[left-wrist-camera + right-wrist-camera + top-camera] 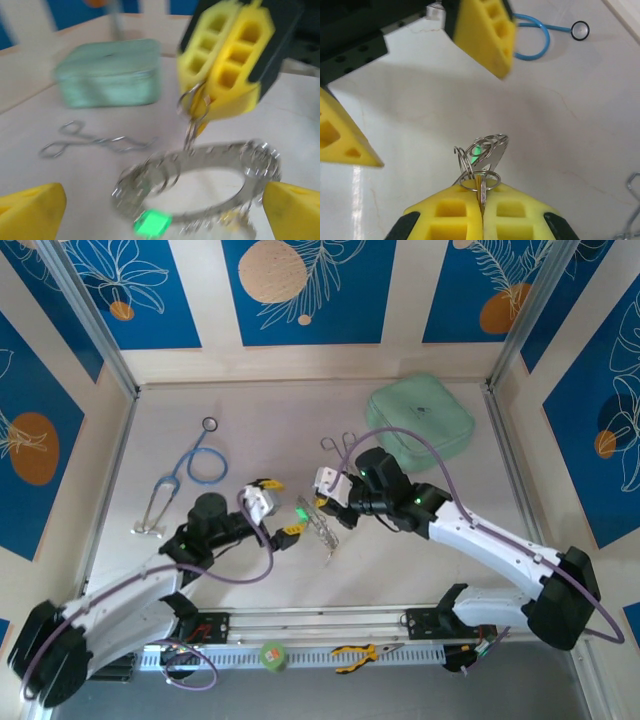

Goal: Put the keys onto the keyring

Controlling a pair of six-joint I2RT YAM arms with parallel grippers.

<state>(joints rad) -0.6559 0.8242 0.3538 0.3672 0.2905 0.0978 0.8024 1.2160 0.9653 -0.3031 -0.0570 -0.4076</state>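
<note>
Keeping the keyring steady looks to be the heart of this step. From the top camera it stands tilted on edge at mid-tabletop between the two arms. The right hand is at its upper end and the left hand is just beside it, fingers apart. A green key glows at the ring's left rim. The tabletop is pale and smooth; a stethoscope, forceps and a mint pouch lie toward its far half. The walls carry blue panels with orange discs and white leaves.

From the left wrist camera (a blurred picture) the left hand's yellow fingers stand wide at the two bottom corners, gripping nothing, with the keyring between them. The right hand is clamped on a small wire loop at the ring's far rim. The green key's head sits at the near rim; I cannot tell whether it is threaded on.

From the right wrist camera the right hand has its pads pressed together on that loop, the ring edge-on beyond them.

In my judgement the left hand should close on the key's plastic head rather than the fringed rim, while the right avoids twisting, since so thin a loop could pivot in the pads.
</note>
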